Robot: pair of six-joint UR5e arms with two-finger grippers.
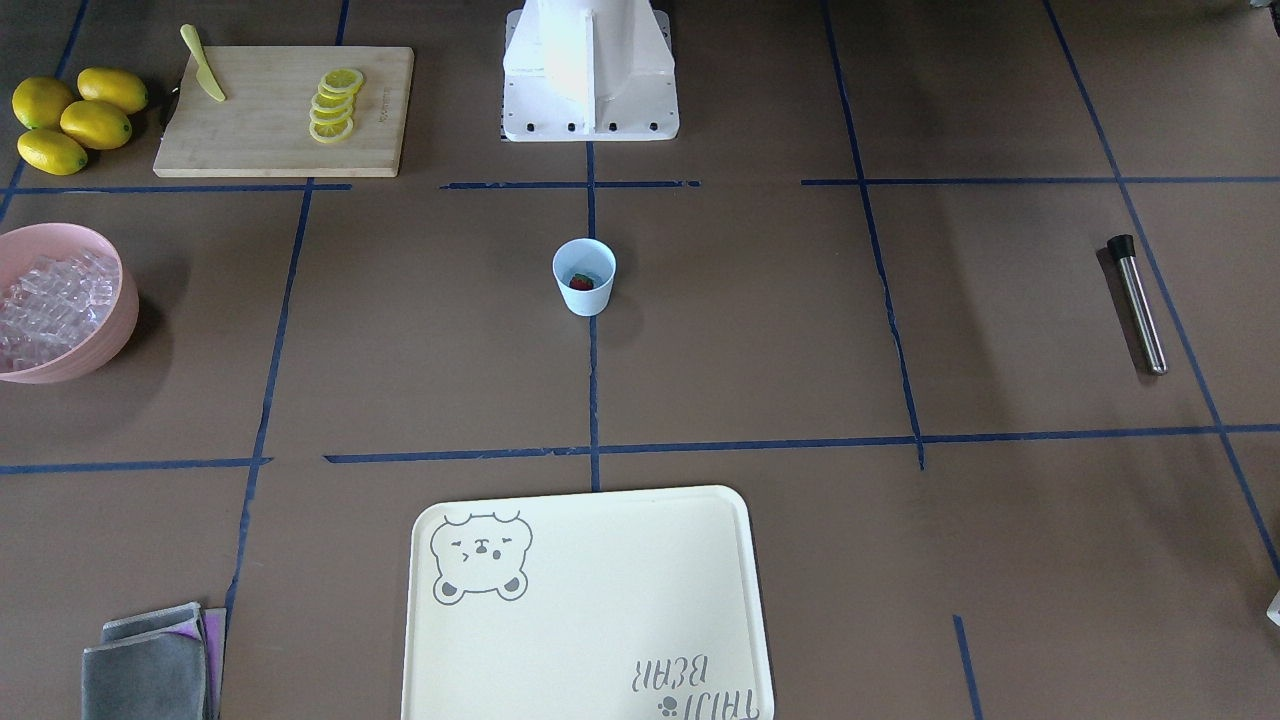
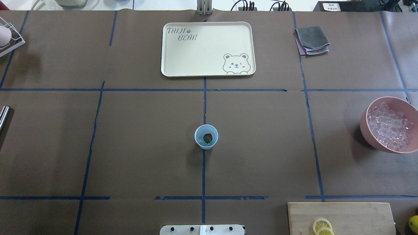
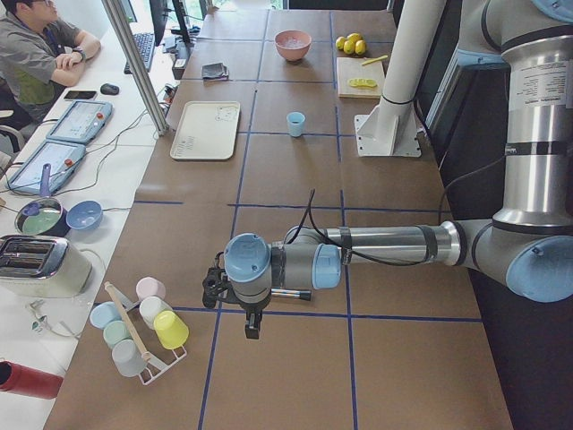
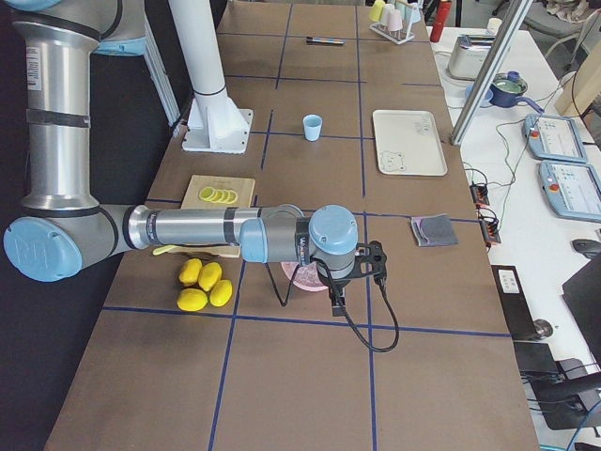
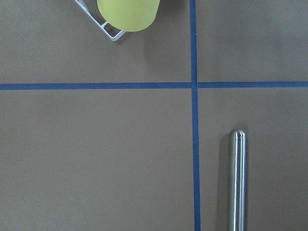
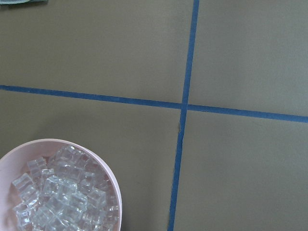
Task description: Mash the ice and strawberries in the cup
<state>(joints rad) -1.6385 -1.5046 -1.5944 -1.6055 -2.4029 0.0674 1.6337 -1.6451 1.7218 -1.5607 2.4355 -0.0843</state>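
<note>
Mid-table, the pale blue plastic cup (image 2: 206, 146) stands well apart from every edge. Left gripper (image 3: 213, 287), right gripper (image 4: 377, 262): opening cannot be told.

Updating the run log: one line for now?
cup: strawberry inside | ice: in bowl | muddler: on table | mashing: not started

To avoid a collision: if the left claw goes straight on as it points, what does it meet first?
The left claw points down: probably bare table first, with the steel rod close beside.

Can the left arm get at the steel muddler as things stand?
Probably yes. The left gripper hangs near the muddler, which lies flat on the table with nothing over it.
</note>
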